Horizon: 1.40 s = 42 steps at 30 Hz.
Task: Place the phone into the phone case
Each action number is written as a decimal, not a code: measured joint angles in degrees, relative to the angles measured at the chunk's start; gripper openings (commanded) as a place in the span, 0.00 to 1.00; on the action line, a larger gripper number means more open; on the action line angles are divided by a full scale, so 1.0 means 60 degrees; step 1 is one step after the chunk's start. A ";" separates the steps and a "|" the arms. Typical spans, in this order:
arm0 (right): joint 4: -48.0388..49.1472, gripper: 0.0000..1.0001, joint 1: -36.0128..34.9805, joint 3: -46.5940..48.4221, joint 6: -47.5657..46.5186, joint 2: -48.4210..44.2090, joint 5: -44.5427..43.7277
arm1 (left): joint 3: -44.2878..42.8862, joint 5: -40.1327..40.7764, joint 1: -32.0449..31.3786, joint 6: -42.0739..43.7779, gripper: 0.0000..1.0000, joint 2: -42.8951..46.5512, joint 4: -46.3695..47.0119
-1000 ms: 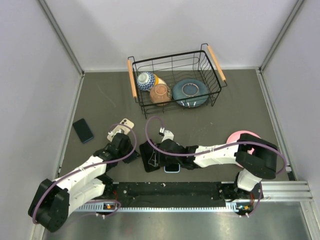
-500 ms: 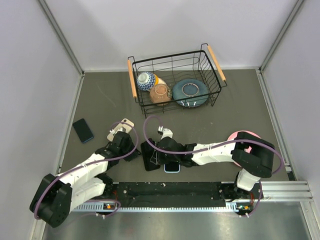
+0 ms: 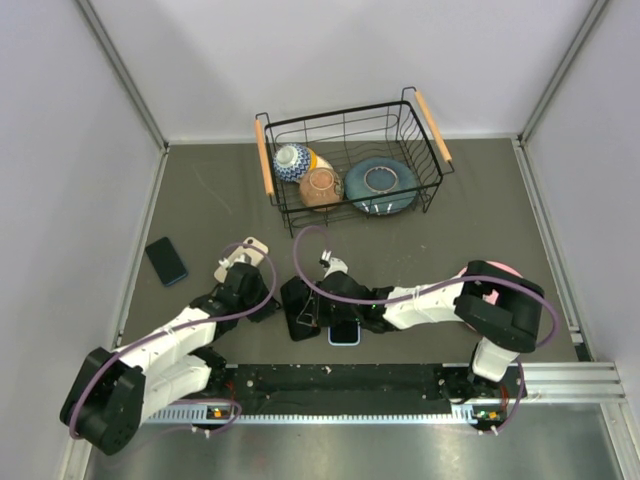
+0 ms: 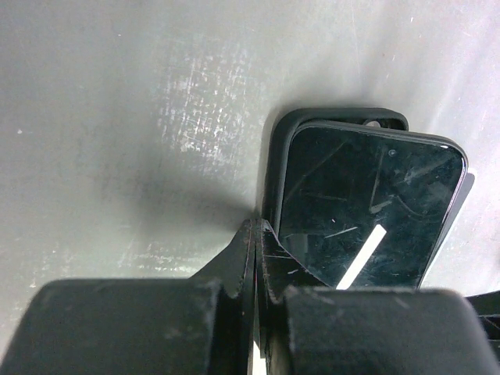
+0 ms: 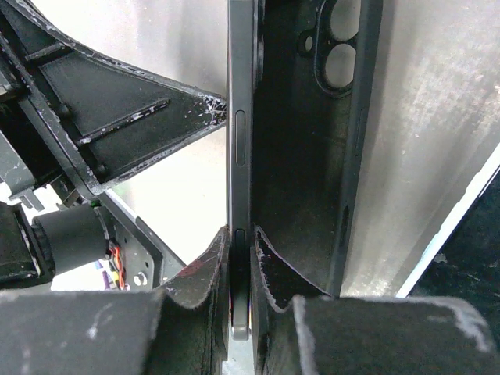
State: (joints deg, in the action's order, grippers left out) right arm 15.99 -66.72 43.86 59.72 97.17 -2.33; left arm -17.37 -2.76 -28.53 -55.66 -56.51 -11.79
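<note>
right gripper (image 5: 241,238) pinches glossy phone (image 5: 238,133) by its thin edge; left gripper (image 4: 255,230) closed against matte case (image 4: 275,160), corner hidden.

The right tool (image 5: 241,238) sits at bottom centre, its two fingers pinched on the thin edge of the dark phone (image 5: 239,94), which runs straight up the frame. Just right of it is the black phone case (image 5: 301,164), hollow inside showing, with its camera cut-out at the upper right. From the left, the left tool (image 5: 211,103) touches the case's edge with its tip. Grey desk (image 5: 437,117) fills the right side.
</note>
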 measured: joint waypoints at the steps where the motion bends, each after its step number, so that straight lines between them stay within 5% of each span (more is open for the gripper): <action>1: 0.0029 0.08 0.0025 -0.0004 0.0095 0.0022 0.0076 | 0.0022 -0.0004 0.0000 -0.0018 0.00 0.0022 0.0029; 22: 0.1687 0.05 0.0233 -0.0637 0.1322 0.0455 0.0841 | 0.0809 0.0011 0.0106 -0.0769 0.00 0.0827 0.0601; 35: 0.1654 0.30 0.0273 -0.0652 0.1712 0.0743 0.0980 | 0.0976 -0.0051 0.0080 -0.0823 0.00 0.1537 0.0204; 42: -0.0404 0.47 0.0270 -0.0204 0.1056 -0.0106 0.0219 | -0.0157 0.0262 -0.0047 0.0171 0.43 0.1905 -0.1450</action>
State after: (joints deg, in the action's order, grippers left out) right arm 13.56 -65.10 42.63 66.06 96.53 -1.02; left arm -18.31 -1.19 -28.82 -54.63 -45.08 -20.49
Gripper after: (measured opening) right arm 0.419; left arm 0.283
